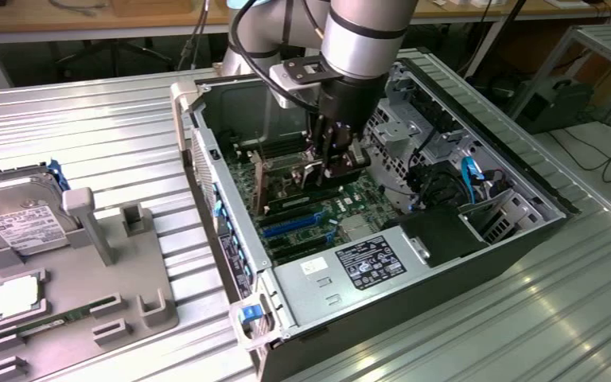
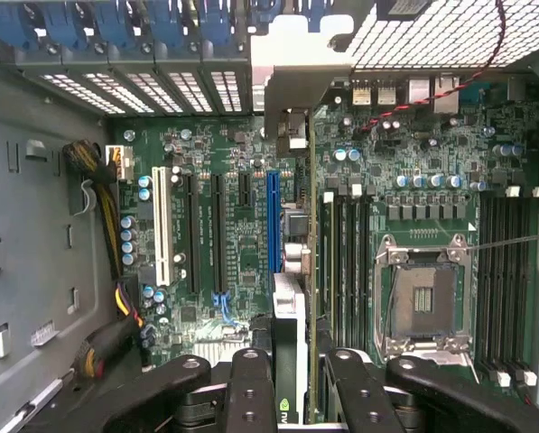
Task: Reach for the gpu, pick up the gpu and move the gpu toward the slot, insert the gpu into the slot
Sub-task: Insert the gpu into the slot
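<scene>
ribbed metal table (image 1: 93,135): open computer case (image 1: 233,111), grey parts holder (image 1: 125,278)

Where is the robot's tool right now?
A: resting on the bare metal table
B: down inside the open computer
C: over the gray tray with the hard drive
B: the tool reaches down into the open computer case, gripping the gpu above the green board.
</scene>
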Robot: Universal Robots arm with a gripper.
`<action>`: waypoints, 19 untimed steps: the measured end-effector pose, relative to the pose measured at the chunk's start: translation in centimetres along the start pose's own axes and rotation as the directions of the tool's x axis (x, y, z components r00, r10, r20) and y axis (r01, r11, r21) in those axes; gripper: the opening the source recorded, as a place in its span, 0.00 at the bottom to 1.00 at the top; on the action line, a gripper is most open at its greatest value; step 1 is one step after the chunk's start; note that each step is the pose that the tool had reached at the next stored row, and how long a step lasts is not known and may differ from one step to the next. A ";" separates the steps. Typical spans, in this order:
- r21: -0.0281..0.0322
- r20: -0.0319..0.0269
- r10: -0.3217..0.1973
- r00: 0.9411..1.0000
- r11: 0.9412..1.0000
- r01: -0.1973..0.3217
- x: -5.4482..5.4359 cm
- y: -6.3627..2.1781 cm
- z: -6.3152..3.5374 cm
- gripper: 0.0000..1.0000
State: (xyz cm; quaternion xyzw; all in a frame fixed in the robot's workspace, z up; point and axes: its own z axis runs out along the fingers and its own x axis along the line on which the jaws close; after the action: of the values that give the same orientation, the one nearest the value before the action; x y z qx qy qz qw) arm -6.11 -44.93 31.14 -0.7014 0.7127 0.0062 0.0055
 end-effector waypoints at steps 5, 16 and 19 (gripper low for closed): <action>0.000 0.000 0.000 1.000 1.000 0.000 0.1 0.32 0.76 0.27; 0.000 0.000 0.000 1.000 1.000 0.000 0.9 0.94 1.42 0.27; 0.000 0.000 0.000 1.000 1.000 0.000 0.9 1.03 2.10 0.27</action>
State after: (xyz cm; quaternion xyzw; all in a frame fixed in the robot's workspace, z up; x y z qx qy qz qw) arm -7.16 -45.79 29.03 -0.7014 0.7127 0.0063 0.0054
